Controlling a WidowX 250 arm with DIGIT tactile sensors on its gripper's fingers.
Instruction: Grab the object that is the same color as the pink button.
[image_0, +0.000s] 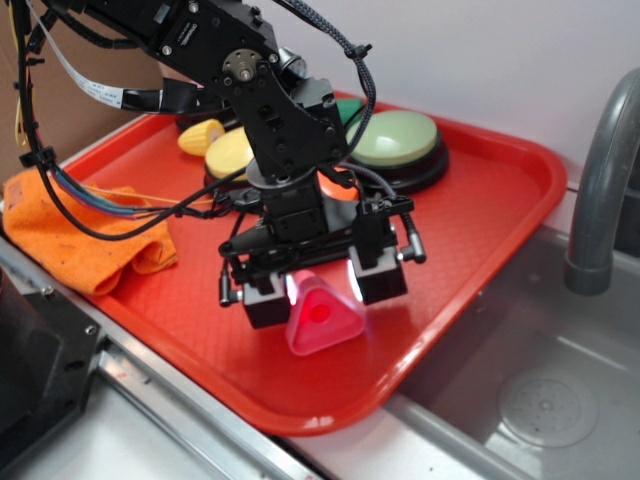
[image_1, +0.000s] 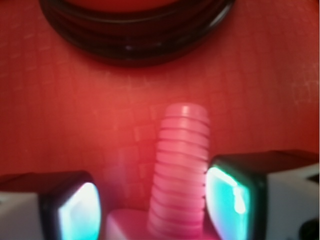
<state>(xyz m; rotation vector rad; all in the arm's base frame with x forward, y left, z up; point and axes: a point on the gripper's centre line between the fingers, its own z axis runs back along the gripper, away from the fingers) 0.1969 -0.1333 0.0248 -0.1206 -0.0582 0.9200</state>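
Gripper (image_0: 322, 285) sits low over the near part of the red tray (image_0: 480, 215), pointing down, its two glowing pads set either side of the pink triangular block (image_0: 322, 316). The block stands on edge with its round hole facing the exterior camera, its lower part resting on or just above the tray floor; contact there cannot be confirmed. In the wrist view the block's ribbed shaft (image_1: 181, 170) rises between the pads. The right-hand pad (image_1: 227, 197) lies against it or just beside it, while a visible gap remains between the block and the left-hand pad (image_1: 77, 212). The gripper is therefore partly open around the block, and a firm hold is not evident.

Beyond the gripper, toward the back of the tray, stand the domed buttons: a green one (image_0: 395, 140) behind and to its right, a yellow one (image_0: 230, 153) behind and to its left, and an orange one (image_0: 338, 188) mostly hidden by the wrist. The pink button is not identifiable in either view. A yellow corn-shaped toy (image_0: 201, 136) lies further back beside the yellow button. An orange cloth (image_0: 85, 235) drapes over the tray's left edge, well apart from the gripper. A grey faucet (image_0: 600, 180) and sink basin (image_0: 540, 400) lie to the right of the tray.
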